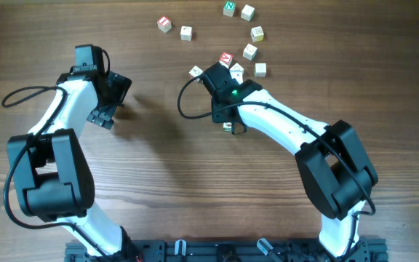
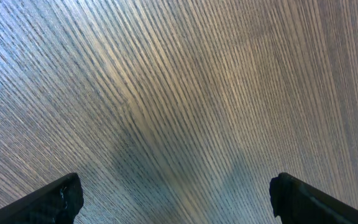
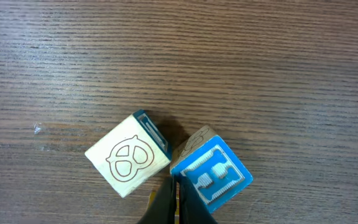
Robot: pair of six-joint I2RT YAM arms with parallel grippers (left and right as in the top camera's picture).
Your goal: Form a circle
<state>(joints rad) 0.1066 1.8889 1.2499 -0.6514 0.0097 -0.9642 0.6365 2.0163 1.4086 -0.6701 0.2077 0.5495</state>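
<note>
A brown wood-grain table (image 1: 195, 189) fills every view. From overhead I see my two white and black arms reaching in from the near edge. The left arm (image 1: 68, 102) bends up along the left side, and the right arm (image 1: 282, 124) stretches diagonally toward the middle.

The left gripper (image 1: 113, 102) hangs over bare wood, well apart from any block. In its wrist view its two dark fingers (image 2: 58, 200) stand wide apart at the lower corners, with nothing between them.

The right gripper (image 3: 176, 202) is closed, its thin fingers pressed together and holding nothing. Its tip sits right at the seam between two blocks. One is a pale cube (image 3: 128, 163) with a pretzel outline on top. The other is a cube (image 3: 213, 175) with a raised white letter on a blue face. The two meet corner to corner, and I cannot tell whether they actually touch.

There is no closed circle. About ten small wooden cubes (image 1: 249, 51) lie in a loose, broken arc at the far side of the table, right of centre. Among them are a red-faced one (image 1: 164, 23) on the left and a green-faced one (image 1: 229, 8) at the top.
</note>
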